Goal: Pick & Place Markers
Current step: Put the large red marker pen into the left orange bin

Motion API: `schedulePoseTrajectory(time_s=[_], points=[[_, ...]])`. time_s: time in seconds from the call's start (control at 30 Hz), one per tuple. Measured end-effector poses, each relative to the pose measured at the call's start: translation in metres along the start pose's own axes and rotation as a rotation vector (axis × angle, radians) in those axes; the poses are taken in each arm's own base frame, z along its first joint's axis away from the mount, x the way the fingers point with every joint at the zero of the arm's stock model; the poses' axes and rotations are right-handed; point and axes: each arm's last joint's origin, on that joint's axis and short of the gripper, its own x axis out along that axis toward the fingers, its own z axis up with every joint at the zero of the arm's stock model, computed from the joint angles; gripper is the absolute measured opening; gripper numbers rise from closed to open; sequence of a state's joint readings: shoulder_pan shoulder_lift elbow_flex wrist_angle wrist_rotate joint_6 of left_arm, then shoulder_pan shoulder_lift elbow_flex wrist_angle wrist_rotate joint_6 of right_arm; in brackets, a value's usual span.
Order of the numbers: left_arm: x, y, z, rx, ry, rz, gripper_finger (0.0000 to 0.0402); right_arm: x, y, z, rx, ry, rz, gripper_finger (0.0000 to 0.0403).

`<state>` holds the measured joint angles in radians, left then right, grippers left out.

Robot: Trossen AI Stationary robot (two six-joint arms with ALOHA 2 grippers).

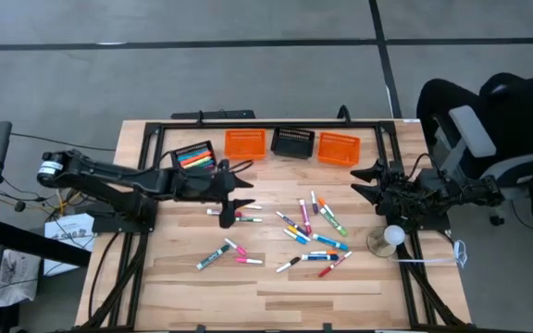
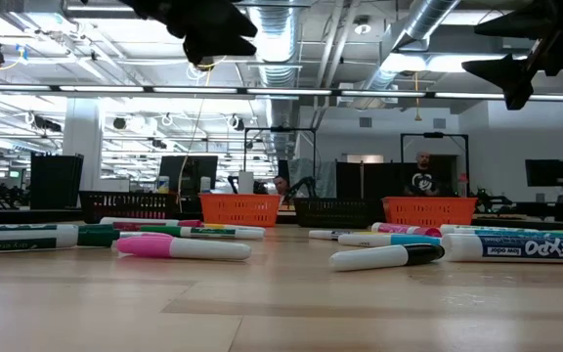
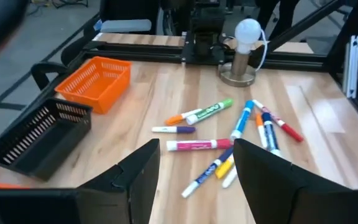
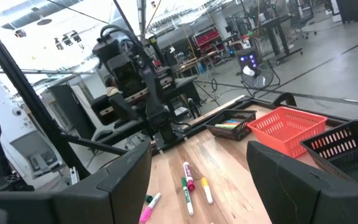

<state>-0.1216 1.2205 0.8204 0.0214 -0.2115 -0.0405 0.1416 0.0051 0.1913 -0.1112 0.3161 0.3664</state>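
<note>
Markers [image 1: 313,236] lie scattered across the bench [image 1: 276,287] middle, toward the front. Left gripper [image 1: 241,191] hovers above them, fingers spread, empty. Right gripper [image 1: 366,181] waits at the right edge, spread, empty. Baskets [image 1: 294,142] line the far edge.

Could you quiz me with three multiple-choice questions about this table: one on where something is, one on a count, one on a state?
1. Which basket already holds markers?
A. the left-end black one
B. the middle black one
C. the right-end orange one

2. How many baskets stand at the table's far edge?
A. two
B. four
C. six

3. How is the left tool?
A. gripping a marker
B. open and empty
C. inside a basket

Answers: 1 A, coloured pens lie inside it. 2 B, two black, two orange. 3 B, its fingers stand apart above the scattered markers.
</note>
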Motion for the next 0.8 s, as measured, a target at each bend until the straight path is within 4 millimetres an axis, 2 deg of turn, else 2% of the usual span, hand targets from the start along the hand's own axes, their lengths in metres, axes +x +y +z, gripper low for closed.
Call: schedulePoseTrajectory(time_s=[0.17,0.47,0.63,0.8], points=[[-0.003,-0.014,-0.006,-0.09,0.052,-0.023,0.0205,0.0,0.0,0.0,0.0,0.0,0.0,0.0254],[0.008,-0.041,-0.041,-0.186,0.315,-0.038,0.0205,0.0,0.0,0.0,0.0,0.0,0.0,0.0254],[0.017,-0.05,-0.052,-0.23,0.37,-0.034,0.0205,0.0,0.0,0.0,0.0,0.0,0.0,0.0254],[0.015,-0.053,-0.058,-0.21,0.42,-0.034,0.0205,0.0,0.0,0.0,0.0,0.001,0.0,0.0254]])
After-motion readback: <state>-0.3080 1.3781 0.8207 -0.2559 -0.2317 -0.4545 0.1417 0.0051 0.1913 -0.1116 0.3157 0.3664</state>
